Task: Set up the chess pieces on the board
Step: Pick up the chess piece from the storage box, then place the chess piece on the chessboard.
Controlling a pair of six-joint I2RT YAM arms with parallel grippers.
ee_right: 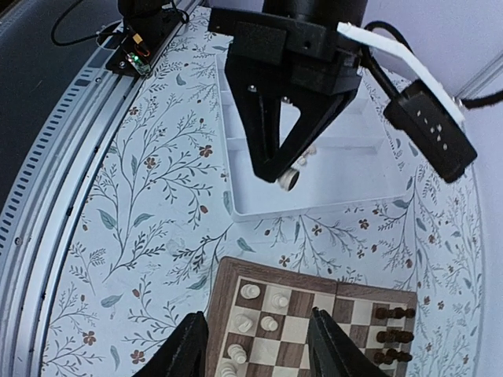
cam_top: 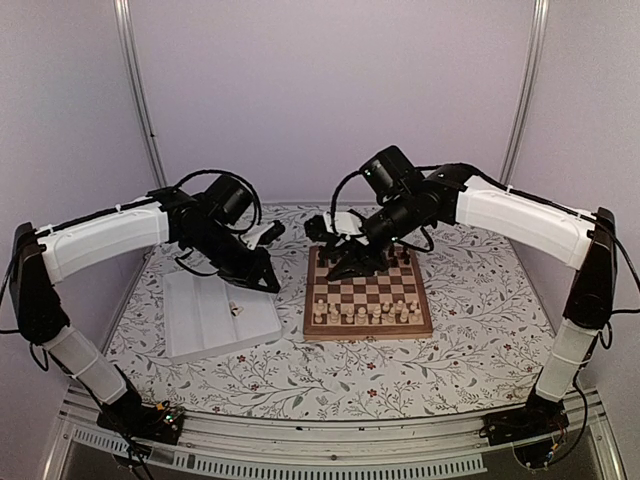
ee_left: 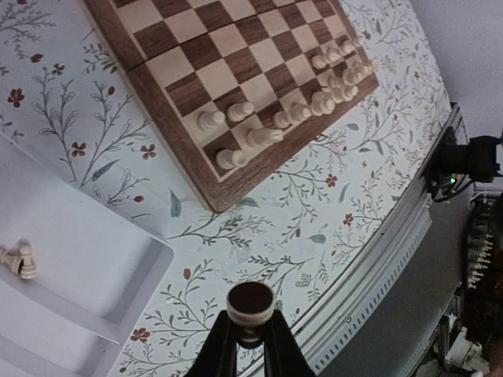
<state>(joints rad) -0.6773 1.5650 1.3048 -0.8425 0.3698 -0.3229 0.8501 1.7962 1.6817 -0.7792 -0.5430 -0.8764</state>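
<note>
My left gripper is shut on a pale cream chess piece, whose dark round base faces the wrist camera. It hangs over the right edge of the white tray, left of the board. In the right wrist view the same left gripper shows with the piece at its tip. My right gripper is open above the board's near left part, with nothing between its fingers. Several cream pieces stand in the board's near rows.
One cream piece lies in the tray. Dark pieces stand on the far side of the board. A flowered cloth covers the table, and a metal rail runs along the near edge.
</note>
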